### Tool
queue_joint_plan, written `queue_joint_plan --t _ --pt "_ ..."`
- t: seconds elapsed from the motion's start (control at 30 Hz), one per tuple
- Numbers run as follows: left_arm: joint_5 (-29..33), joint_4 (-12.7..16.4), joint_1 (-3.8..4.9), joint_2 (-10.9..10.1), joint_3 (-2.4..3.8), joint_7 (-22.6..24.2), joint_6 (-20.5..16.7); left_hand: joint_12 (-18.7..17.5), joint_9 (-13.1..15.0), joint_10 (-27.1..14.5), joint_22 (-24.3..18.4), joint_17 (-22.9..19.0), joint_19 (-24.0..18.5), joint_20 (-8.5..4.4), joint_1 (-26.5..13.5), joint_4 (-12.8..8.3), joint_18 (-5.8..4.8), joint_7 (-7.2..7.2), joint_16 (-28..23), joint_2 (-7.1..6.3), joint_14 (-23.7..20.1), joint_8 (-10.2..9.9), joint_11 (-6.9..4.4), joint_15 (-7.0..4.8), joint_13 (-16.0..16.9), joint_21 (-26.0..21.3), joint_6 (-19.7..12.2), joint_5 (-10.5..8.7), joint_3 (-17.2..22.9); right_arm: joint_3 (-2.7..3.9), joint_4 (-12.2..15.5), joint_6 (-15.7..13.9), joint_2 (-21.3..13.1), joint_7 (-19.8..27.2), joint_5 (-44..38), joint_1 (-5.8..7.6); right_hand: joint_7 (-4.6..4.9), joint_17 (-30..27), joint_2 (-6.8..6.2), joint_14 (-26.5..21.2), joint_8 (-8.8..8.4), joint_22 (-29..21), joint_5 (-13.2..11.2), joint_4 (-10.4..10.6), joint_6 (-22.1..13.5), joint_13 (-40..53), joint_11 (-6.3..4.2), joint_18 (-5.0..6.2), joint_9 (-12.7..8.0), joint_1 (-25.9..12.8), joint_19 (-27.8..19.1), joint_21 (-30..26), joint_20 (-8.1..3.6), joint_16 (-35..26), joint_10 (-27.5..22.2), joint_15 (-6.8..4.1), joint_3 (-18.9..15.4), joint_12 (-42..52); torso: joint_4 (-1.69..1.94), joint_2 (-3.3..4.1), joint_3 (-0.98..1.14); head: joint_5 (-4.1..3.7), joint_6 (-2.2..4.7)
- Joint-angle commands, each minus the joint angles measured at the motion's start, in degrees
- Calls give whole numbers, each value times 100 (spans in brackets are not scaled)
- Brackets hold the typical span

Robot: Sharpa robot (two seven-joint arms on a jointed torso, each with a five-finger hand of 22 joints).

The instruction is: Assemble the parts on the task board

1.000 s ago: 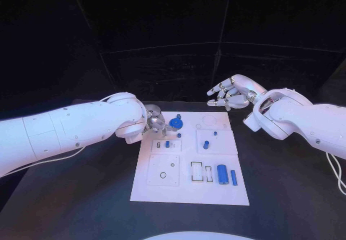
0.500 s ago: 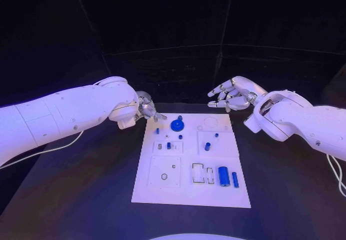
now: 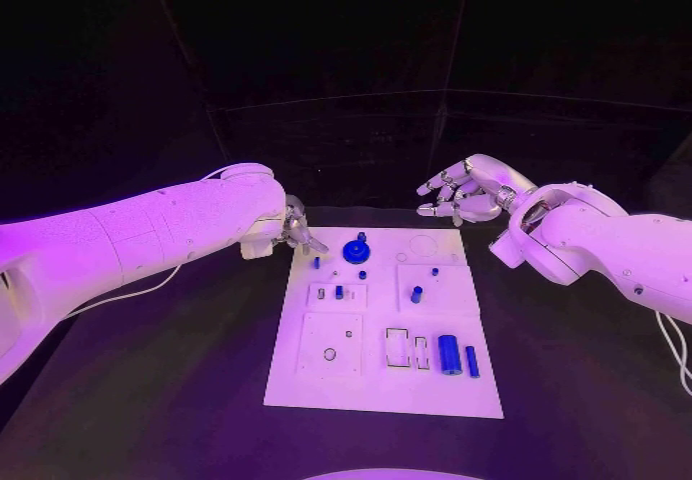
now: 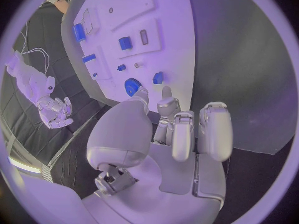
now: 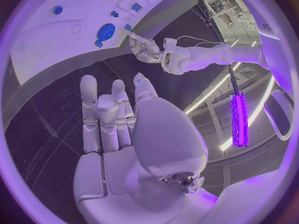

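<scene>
Black table [image 3: 173, 380] carries your board [image 3: 382, 385], blue gear [image 3: 355, 250] near its far edge. Your left hand [image 3: 299, 230] hovers by that corner, fingers nearly closed, empty; right hand [image 3: 469, 188] open, empty.

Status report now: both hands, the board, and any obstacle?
Left hand empty, fingers nearly closed, at the task board's far left corner. Right hand open, beyond the far right corner. Blue gear standing on board. Nothing in the way.

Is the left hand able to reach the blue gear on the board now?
Probably yes. The left hand hangs nearly closed beside the task board edge, and nothing stands between its fingers and the blue gear.
</scene>
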Motion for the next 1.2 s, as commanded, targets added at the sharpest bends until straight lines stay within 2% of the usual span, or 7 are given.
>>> queue_joint_plan --t 0.03,0.37,0.57,0.73,1.2 --pt "-337 -118 4 73 -2 216 236 -2 -18 -29 311 1509 128 46 -4 2 -23 4 18 27 605 -42 3 44 5 -11 37 -5 -48 5 7 -1 7 12 13 13 -17 8 26 -19 29 8 20 1 -40 -9 1 82 3 29 -9 -32 0 -11 -28 -4 -22 -35 0 0 10 13 -5" --pt "-385 -341 -11 278 -10 304 381 33 -54 -3 336 1509 139 49 -21 -6 -28 -1 18 48 605 -50 1 44 42 6 73 -6 -112 5 7 1 26 16 13 13 -18 4 30 -15 32 6 31 3 -40 -20 -1 82 3 39 -3 -36 -1 -17 -23 -5 -24 -36 -3 -4 11 20 -24" --pt "-388 -451 -65 356 -10 350 395 34 -63 -2 334 1509 138 49 0 -15 -27 -3 18 57 605 -51 -1 43 40 4 84 -5 -120 5 10 9 35 20 13 13 -18 4 30 -14 32 5 33 4 -40 -22 -1 82 4 40 -2 -38 -1 -18 -22 -6 -24 -37 0 2 2 11 18" --pt "-390 -505 -89 398 -10 355 417 51 -76 11 355 1509 146 49 32 -23 -31 -7 18 77 605 -51 -5 41 58 19 103 -4 -130 5 15 5 39 31 13 13 -18 4 30 -14 32 5 33 4 -40 -22 -1 82 4 40 -2 -38 -1 -18 -22 -6 -24 -37 1 -3 12 16 -10" --pt "-447 -590 -112 447 -10 355 534 77 -126 31 381 1509 156 43 202 -61 -36 -19 18 147 605 -50 -15 33 78 35 157 0 -152 5 21 1 44 37 13 13 -19 9 36 -6 37 2 50 11 -38 -37 -2 82 5 46 6 -44 -3 -19 -16 -7 -28 -38 4 -3 6 11 -27"
